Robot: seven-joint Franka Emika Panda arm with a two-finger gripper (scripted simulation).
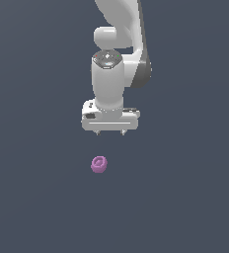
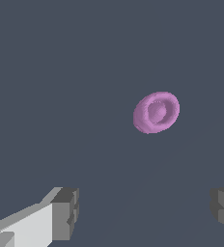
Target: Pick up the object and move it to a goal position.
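The object is a small pink-purple rounded knob with a ring-shaped recess on top, lying on the dark grey surface. In the wrist view the object shows its recess toward the camera. My white gripper hangs above and slightly to the exterior view's right of it, clearly apart from it. Its short fingertips are spread wide, and nothing lies between them. The wrist view shows the gripper with one grey pad and the other pad at the frame's edge, far apart.
The white arm rises from the gripper to the top of the exterior view. A flat dark grey surface fills the scene around the object.
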